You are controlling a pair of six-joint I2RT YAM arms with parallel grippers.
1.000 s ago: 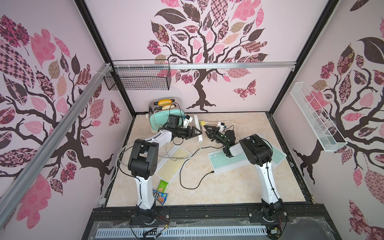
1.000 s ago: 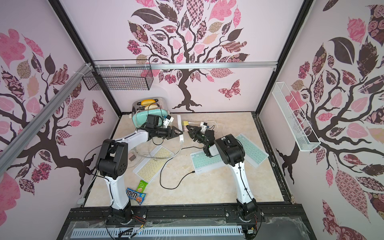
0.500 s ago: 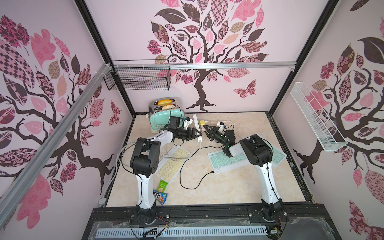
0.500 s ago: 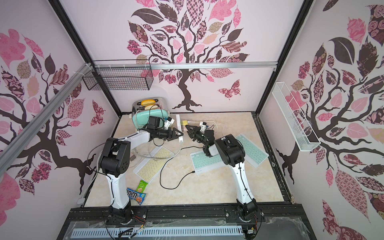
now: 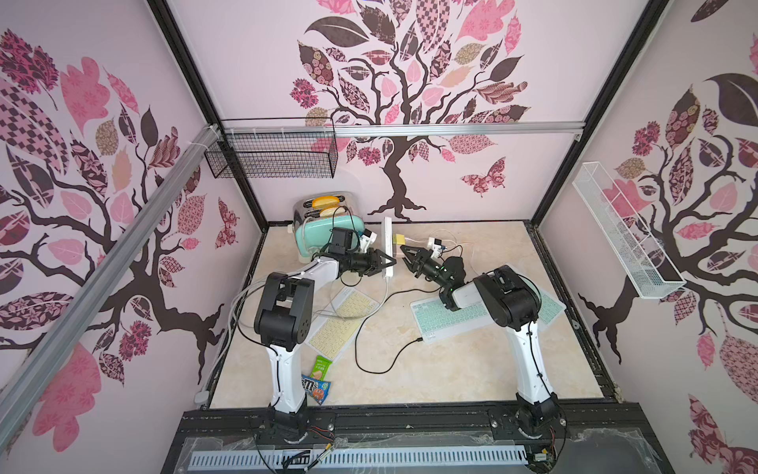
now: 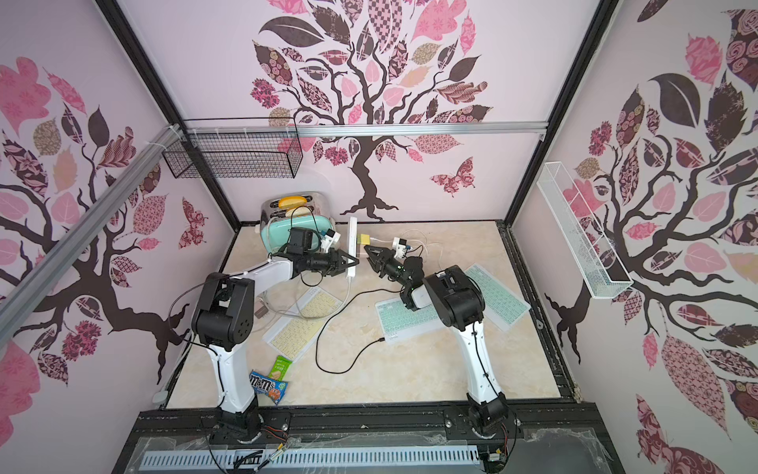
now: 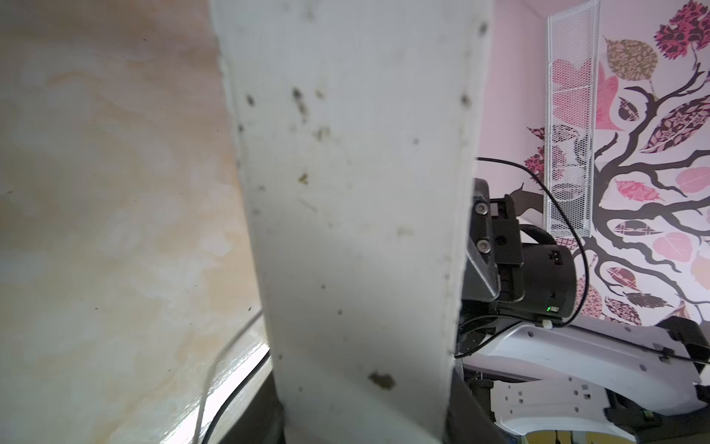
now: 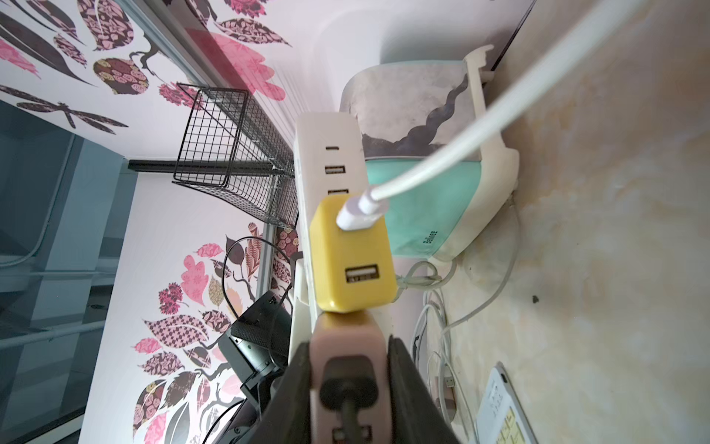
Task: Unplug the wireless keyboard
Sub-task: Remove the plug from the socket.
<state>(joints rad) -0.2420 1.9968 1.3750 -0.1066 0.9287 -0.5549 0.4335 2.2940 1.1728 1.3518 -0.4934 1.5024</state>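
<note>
Right wrist view: closest to us, the right gripper point(image 8: 347, 342) has its fingers point(image 8: 292, 388) drawn narrow against both flanks of a pink adapter point(image 8: 345, 328). A black cable point(image 8: 347, 421) is plugged into the face of the adapter between them. Just past the fingertips a yellow adapter point(image 8: 351, 253) touches the pink one, and a white cable point(image 8: 442, 153) is plugged into it. Both adapters sit on the white power strip point(image 8: 326, 150), which runs on away from the fingers. Beyond the strip stands the mint toaster point(image 8: 430, 215), and farthest off we see the wire basket point(image 8: 230, 153) on the wall.

In both top views we find the mint keyboard point(image 5: 443, 318) point(image 6: 404, 318) lying flat on the table point(image 5: 451, 369) nearer to us than the right fingers, partly under that arm. The black cable loops from near those fingers across the table and ends at the keyboard's near edge. A yellow keyboard point(image 5: 344, 324) lies nearer to us than the left gripper point(image 5: 387, 261), well apart from the mint one. The left gripper meets the strip on the side opposite the right fingers.

In the left wrist view the strip fills the gap between the dark left fingers point(image 7: 269, 430). They press it.
</note>
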